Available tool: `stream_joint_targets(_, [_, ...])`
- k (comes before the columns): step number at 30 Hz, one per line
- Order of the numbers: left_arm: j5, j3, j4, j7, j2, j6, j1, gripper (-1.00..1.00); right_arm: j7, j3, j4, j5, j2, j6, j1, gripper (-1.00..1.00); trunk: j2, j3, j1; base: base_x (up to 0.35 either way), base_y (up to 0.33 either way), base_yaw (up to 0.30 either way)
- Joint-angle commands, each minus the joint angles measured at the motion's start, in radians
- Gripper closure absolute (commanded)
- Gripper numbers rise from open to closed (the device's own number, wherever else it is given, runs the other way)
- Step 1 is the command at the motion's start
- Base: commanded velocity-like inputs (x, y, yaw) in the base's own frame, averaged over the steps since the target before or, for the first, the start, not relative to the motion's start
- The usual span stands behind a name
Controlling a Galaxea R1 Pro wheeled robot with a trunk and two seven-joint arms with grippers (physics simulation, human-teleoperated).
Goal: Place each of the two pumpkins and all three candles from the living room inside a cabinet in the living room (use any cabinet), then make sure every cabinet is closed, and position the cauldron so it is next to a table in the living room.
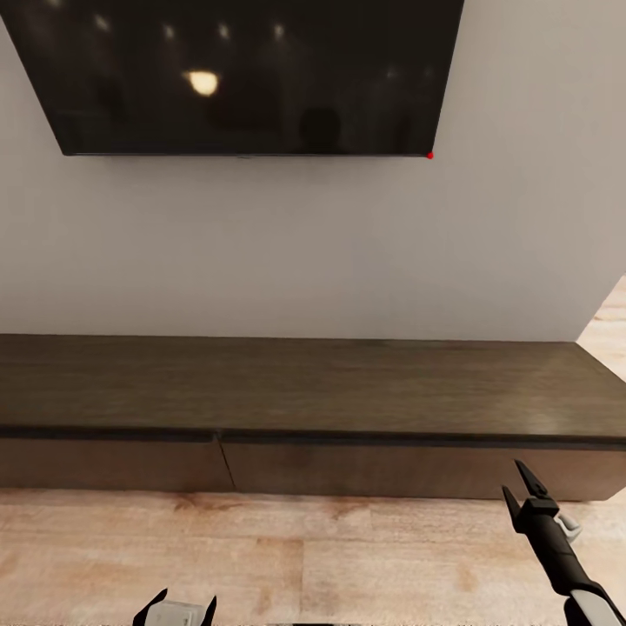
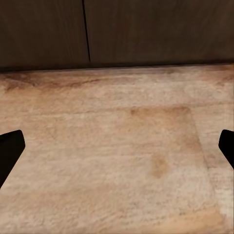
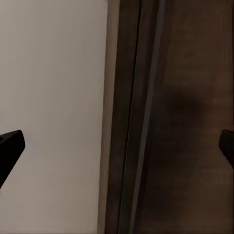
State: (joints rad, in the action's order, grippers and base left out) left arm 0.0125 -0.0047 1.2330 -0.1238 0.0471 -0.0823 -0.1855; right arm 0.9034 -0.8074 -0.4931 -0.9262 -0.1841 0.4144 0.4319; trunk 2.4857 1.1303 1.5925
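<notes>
The long low dark-brown cabinet [image 1: 348, 391] runs along the white wall straight ahead, its flat top bare and its front panels flush and closed. My left gripper [image 1: 185, 600] hangs low over the wood floor, open and empty, facing the cabinet's front panels [image 2: 146, 29]. My right gripper [image 1: 517, 489] is raised in front of the cabinet's right part, open with nothing between its fingers; its wrist view looks along the cabinet top [image 3: 190, 122] and the wall. The pumpkins, candles, cauldron and table are out of view.
A large black television [image 1: 252, 69] hangs on the wall above the cabinet. Light wood floor [image 1: 348, 556] lies between me and the cabinet. The wall ends at the right, where more floor [image 1: 609, 322] shows past the cabinet's end.
</notes>
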Motion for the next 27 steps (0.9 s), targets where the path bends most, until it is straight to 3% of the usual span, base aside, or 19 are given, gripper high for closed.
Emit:
stream_joint_targets(1, [0.001,0.0,0.0,-0.002,0.0,-0.002,0.0,-1.0,0.002,-0.004,0.001,-0.005,0.0,0.009,0.001,-1.0,0.0,0.001,0.0,0.0,0.0,0.0])
stream_joint_targets(12, [0.002,-0.001,0.001,-0.002,0.0,-0.002,-0.004,-1.0,0.002,-0.012,0.001,-0.005,0.0,0.009,0.001,-1.0,0.0,0.001,0.0,0.003,0.0,0.0])
stream_joint_targets(27, [0.004,-0.001,0.002,-0.002,0.0,-0.002,-0.014,-1.0,0.002,-0.012,0.001,-0.005,0.0,0.009,0.001,-1.0,0.0,0.001,0.0,0.123,0.0,0.0])
